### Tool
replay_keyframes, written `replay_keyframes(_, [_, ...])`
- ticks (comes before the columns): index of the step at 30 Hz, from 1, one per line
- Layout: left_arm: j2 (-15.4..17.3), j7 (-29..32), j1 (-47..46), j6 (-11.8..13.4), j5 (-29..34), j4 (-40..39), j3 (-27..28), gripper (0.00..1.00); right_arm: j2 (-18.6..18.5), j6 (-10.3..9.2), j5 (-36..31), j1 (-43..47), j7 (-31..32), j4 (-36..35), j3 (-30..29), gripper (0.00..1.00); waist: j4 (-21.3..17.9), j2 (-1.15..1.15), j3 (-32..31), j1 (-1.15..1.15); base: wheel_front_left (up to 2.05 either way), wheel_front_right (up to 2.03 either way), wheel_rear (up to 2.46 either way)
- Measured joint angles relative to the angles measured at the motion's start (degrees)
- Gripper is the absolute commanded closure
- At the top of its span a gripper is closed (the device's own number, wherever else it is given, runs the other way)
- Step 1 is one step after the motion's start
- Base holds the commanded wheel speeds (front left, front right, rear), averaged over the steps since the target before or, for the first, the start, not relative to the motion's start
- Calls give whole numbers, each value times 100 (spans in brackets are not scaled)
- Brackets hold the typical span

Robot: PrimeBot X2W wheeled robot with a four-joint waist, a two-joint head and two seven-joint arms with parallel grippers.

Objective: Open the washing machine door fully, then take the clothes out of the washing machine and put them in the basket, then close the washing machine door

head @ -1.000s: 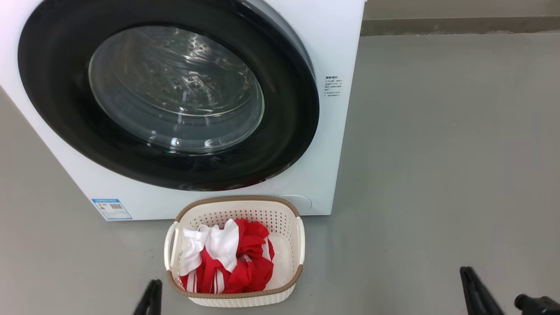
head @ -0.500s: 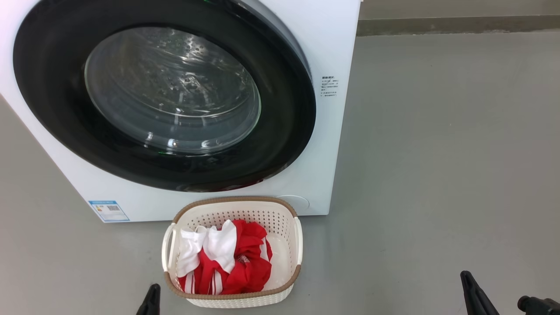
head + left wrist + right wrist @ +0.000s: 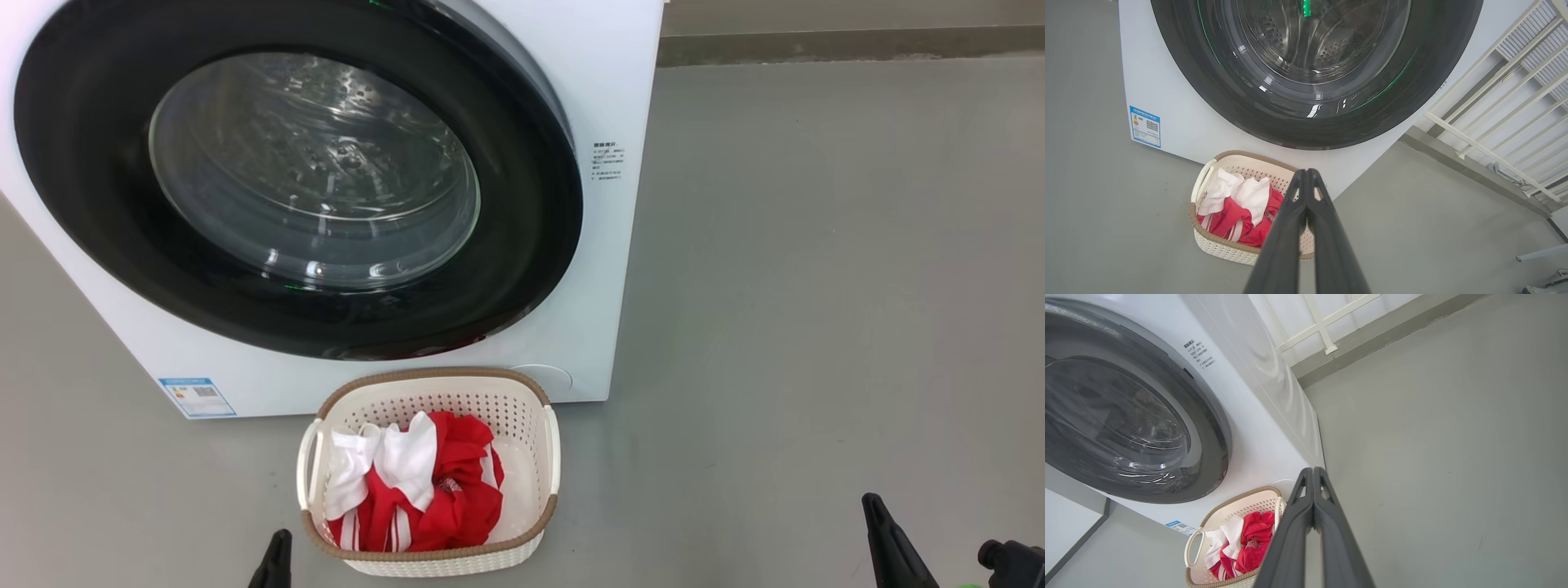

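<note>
The white washing machine (image 3: 620, 98) stands on the floor with its round washing machine door (image 3: 522, 269) shut flat against the front, black rim around clear glass. In front of it sits the cream basket (image 3: 433, 563) holding the red and white clothes (image 3: 441, 498). My left gripper (image 3: 277, 549) pokes up at the bottom edge just left of the basket, shut and empty; its fingers (image 3: 1290, 228) touch at the tips (image 3: 1305, 173) in the left wrist view. My right gripper (image 3: 872, 506) is far right, over bare floor, shut and empty, fingertips (image 3: 1312, 471) together.
Grey floor (image 3: 816, 286) stretches wide to the right of the machine. A wall base (image 3: 849, 45) runs along the back. A white railing (image 3: 1502, 106) stands beyond the machine's right side. A small blue label (image 3: 196, 396) marks the machine's lower left corner.
The whole head view has shifted slightly left, so the camera moved. Both grippers' fingers have closed to a single point. Basket, clothes and door stand as before.
</note>
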Motion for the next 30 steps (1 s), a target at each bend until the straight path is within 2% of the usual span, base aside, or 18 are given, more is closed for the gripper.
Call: replay_keyframes(30, [-51, 469, -231, 0, -1702, 2, 160, 100, 82, 0, 1562, -322, 499, -40, -145, 100, -129, 0, -1, 0, 0, 0, 0])
